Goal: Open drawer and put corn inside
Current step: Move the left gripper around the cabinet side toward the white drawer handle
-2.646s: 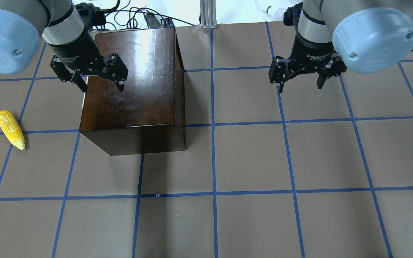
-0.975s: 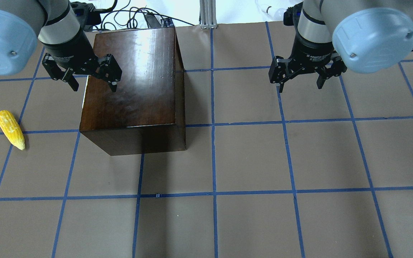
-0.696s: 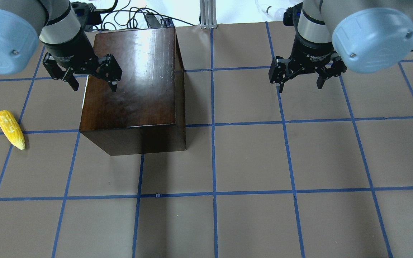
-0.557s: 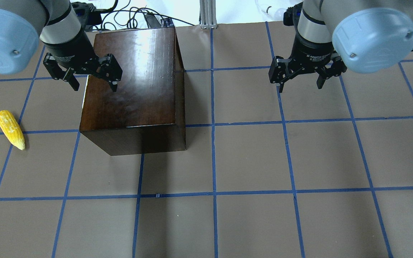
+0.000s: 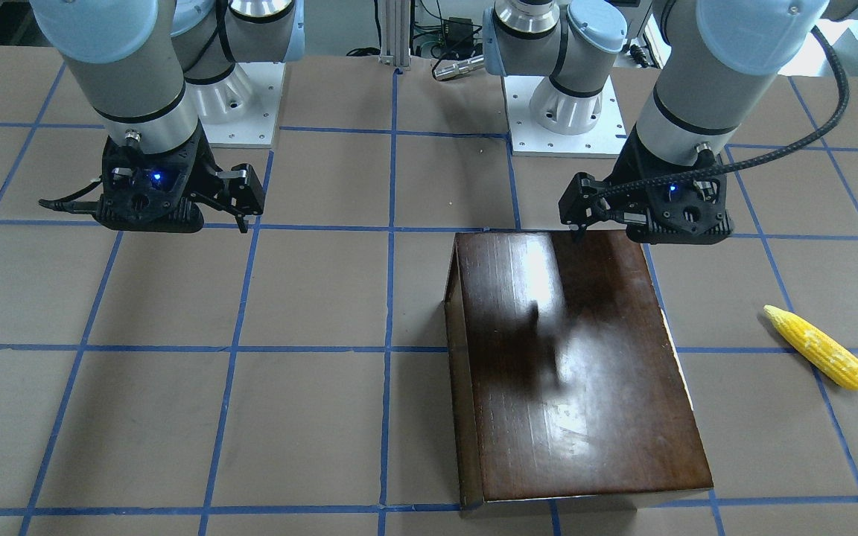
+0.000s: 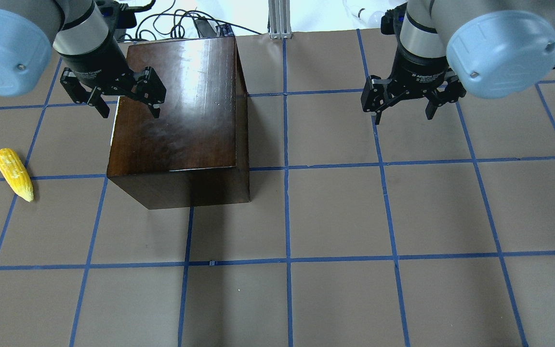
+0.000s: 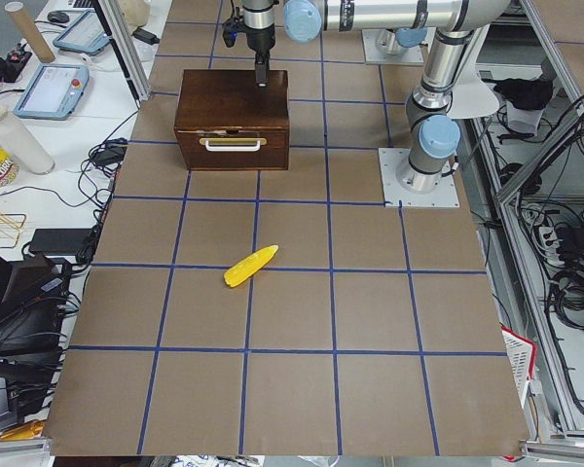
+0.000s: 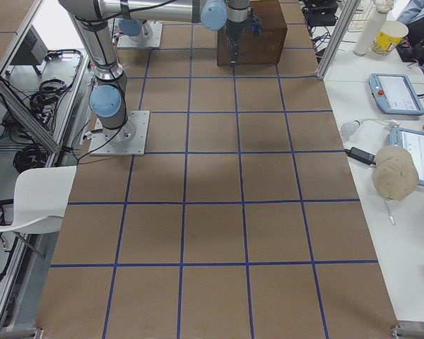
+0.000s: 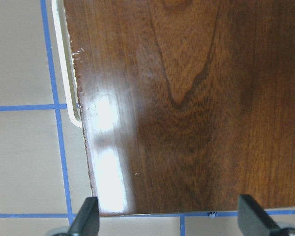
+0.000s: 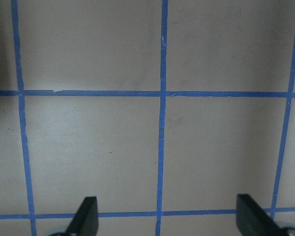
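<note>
The dark-brown wooden box [image 6: 181, 106] stands left of centre; it also shows in the front view [image 5: 578, 365]. Its drawer [image 7: 234, 144] is shut, its front with a white handle [image 9: 64, 59] facing the robot's left. The yellow corn [image 6: 14, 174] lies on the table left of the box, apart from it, and shows in the front view [image 5: 816, 348] and the left side view [image 7: 250, 266]. My left gripper [image 6: 130, 107] is open and empty above the box's top, at its handle-side corner nearest the robot. My right gripper [image 6: 403, 118] is open and empty above bare table.
Cables [image 6: 181, 21] and an aluminium post [image 6: 280, 19] sit at the table's far edge. The arm bases [image 5: 548, 112] are bolted at the robot side. The brown mat [image 6: 335, 217] has a blue tape grid.
My left gripper has barely moved above the box top at its handle-side edge, still open. The right arm, the box and the corn have not moved.
</note>
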{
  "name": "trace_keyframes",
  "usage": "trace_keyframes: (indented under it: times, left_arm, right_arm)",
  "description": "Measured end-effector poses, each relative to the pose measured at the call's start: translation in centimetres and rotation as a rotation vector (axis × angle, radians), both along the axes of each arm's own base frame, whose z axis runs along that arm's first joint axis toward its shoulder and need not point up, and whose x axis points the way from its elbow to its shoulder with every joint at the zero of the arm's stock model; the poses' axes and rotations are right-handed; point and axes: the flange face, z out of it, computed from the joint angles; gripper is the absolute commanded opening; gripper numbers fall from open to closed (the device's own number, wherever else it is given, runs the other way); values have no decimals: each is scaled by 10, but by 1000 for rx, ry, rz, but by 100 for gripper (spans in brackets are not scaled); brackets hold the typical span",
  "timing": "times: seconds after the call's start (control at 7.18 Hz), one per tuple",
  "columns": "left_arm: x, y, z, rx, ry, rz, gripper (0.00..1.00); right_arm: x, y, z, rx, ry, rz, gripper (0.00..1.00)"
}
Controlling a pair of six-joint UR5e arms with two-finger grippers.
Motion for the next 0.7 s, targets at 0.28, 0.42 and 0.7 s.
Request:
trace_keyframes:
  times: [0.28,0.42,0.7]
  left_arm:
    - [42,-10,4,-19,32,61,100]
    - [74,-15,8,-33,59,82,100]
    - [137,-25,20,-70,86,39,100]
  right_arm:
    - [0,0,0,1,0,0,100]
    - [0,0,0,1,0,0,100]
    - [0,0,0,0,1,0,100]
